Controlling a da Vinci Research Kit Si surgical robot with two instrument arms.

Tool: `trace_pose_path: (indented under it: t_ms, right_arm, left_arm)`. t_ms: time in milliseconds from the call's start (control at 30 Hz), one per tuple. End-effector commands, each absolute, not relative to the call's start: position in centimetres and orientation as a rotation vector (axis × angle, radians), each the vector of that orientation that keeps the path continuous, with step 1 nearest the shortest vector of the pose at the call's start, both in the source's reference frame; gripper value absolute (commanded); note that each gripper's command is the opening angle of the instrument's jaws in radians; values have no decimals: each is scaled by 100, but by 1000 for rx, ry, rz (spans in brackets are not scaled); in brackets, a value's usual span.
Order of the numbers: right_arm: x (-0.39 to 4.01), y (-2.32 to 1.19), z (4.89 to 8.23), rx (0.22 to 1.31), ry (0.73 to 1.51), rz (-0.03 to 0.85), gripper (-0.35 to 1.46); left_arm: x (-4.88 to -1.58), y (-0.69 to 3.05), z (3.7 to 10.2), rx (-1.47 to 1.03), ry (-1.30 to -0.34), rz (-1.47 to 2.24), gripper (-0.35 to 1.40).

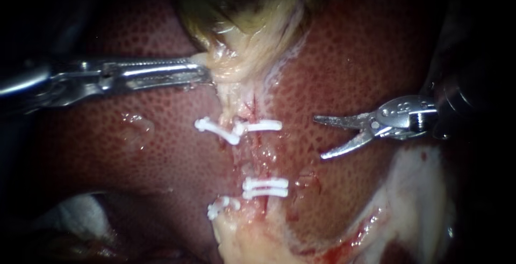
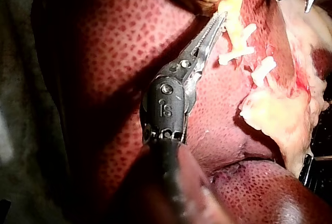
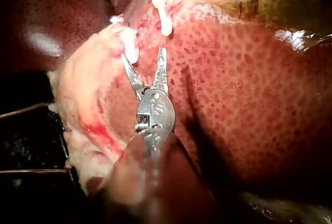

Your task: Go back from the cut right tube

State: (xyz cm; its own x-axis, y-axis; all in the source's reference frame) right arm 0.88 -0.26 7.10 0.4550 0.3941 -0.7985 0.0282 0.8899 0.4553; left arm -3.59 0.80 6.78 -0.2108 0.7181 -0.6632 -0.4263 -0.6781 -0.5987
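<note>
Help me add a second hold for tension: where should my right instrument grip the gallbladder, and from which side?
Probably the narrowed neck of the gallbladder, above the upper clips, from the right. There it tapers to a fold open jaws could span; the body above bulges. The left instrument is shut on the neck's left edge, and the right instrument, jaws open, faces that side.

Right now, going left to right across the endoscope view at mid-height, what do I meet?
The left instrument, jaws shut on the gallbladder → upper white clips → bare liver → right instrument, jaws open.
</note>
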Motion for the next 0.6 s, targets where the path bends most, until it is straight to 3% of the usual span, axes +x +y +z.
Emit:
trace_pose_path:
  t_ms: [33, 600]
  right_arm:
    - [88, -27, 710, 440, 1083, 234, 143]
    - [89, -30, 707, 439, 1083, 234, 143]
  left_arm:
    - [-362, 78, 686, -1281, -374, 1964, -35]
    - [-383, 68, 727, -1230, -412, 1986, -35]
